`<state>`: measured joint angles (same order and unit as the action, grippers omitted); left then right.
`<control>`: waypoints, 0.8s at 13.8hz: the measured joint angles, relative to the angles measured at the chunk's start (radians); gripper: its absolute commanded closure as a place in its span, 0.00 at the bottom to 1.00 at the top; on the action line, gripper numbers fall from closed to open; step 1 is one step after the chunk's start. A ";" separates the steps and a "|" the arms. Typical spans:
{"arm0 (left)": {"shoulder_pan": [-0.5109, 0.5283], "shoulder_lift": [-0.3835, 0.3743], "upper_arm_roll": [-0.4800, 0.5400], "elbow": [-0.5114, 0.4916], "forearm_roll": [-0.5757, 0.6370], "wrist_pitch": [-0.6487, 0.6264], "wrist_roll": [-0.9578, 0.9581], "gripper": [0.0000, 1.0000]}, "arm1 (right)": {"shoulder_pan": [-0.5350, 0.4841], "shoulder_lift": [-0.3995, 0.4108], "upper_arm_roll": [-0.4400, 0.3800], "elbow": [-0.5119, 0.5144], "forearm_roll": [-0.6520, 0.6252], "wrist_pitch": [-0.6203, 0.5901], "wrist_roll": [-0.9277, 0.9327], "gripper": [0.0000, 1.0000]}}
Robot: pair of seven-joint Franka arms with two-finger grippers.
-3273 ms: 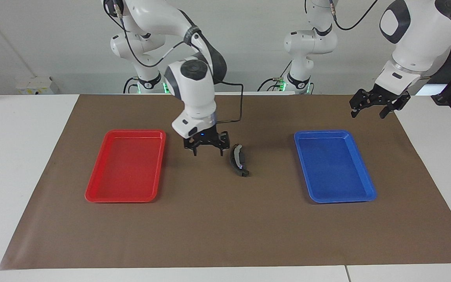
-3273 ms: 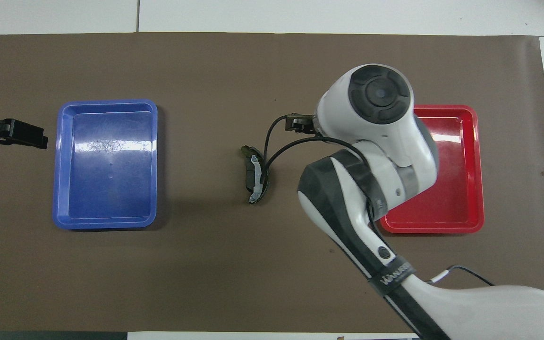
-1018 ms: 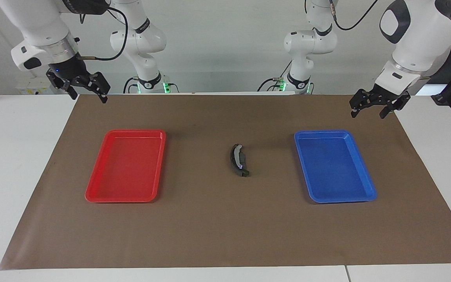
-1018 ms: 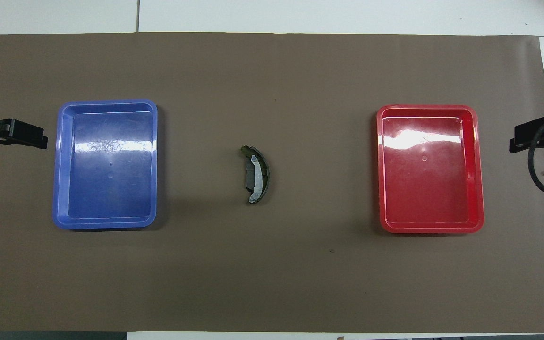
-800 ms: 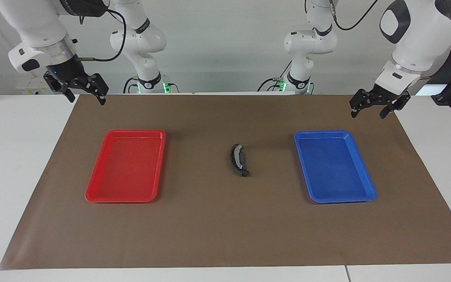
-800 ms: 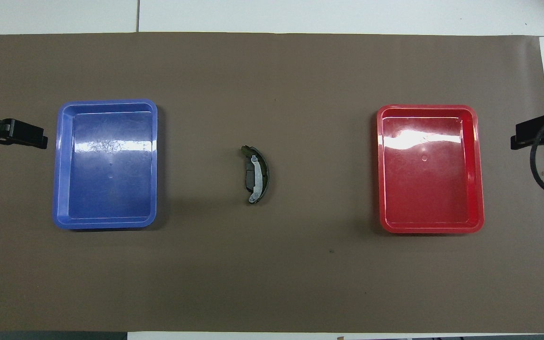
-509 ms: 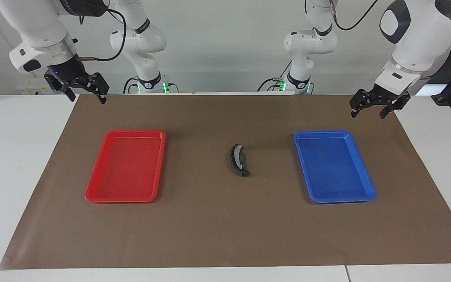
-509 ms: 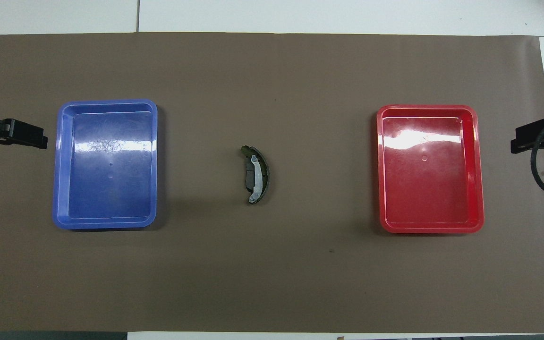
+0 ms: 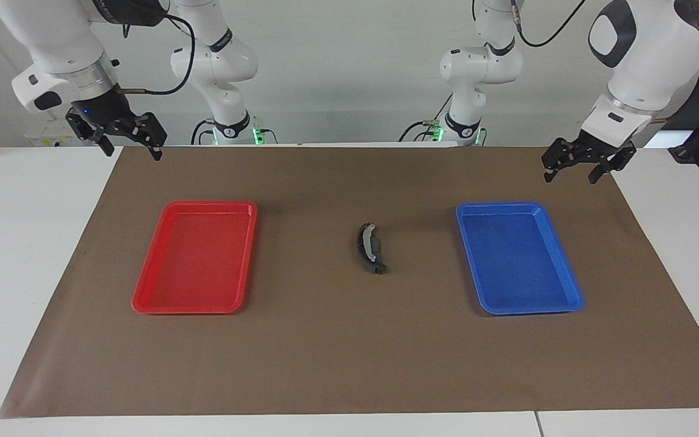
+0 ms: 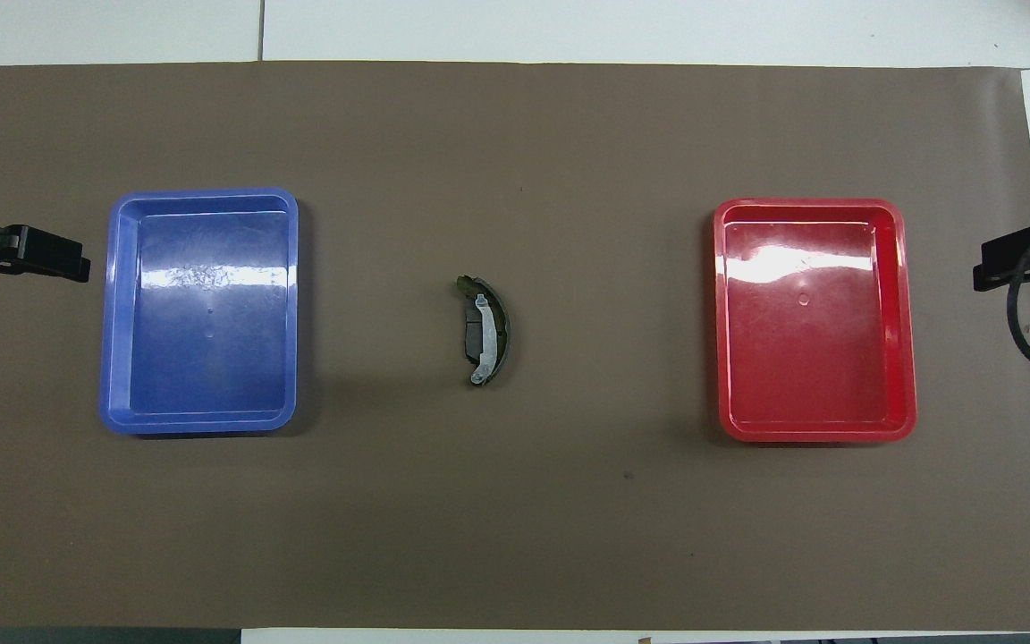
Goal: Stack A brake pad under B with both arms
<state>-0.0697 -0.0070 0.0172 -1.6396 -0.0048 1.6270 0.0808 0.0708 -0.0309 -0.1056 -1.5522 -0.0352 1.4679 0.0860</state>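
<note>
The long crescent black pad B point(image 9: 361, 247) with its pale grey rim lies at the middle of the brown mat. The short dark-grey pad A point(image 9: 377, 244) lies in its inner curve, partly covered by it. In the overhead view B point(image 10: 499, 324) and A point(image 10: 471, 336) show as one pile. My right gripper point(image 9: 131, 149) is open and empty, raised over the mat's corner at the right arm's end, near the robots. My left gripper point(image 9: 570, 175) is open and empty, raised over the mat's edge at the left arm's end. Both are well away from the pads.
An empty red tray point(image 9: 195, 256) lies toward the right arm's end of the mat and an empty blue tray point(image 9: 517, 257) toward the left arm's end, the pads between them. The brown mat point(image 9: 349, 352) covers most of the white table.
The right gripper, open beside the pads 3.3 s ago, has pulled back and up to the mat's corner at its own end. The pads and the left arm have not moved.
</note>
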 measured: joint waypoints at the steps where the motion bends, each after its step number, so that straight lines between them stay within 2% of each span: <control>1: 0.000 0.000 0.000 0.000 0.000 0.000 0.000 0.00 | 0.000 0.000 0.000 0.000 0.000 0.000 0.000 0.00; 11: 0.000 0.000 0.000 0.000 0.000 0.000 0.000 0.00 | 0.000 0.000 0.000 0.000 -0.002 0.010 0.000 0.00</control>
<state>-0.0697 -0.0070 0.0172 -1.6396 -0.0048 1.6270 0.0808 0.0706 -0.0307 -0.1057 -1.5522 -0.0368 1.4777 0.0860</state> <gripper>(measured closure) 0.000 0.000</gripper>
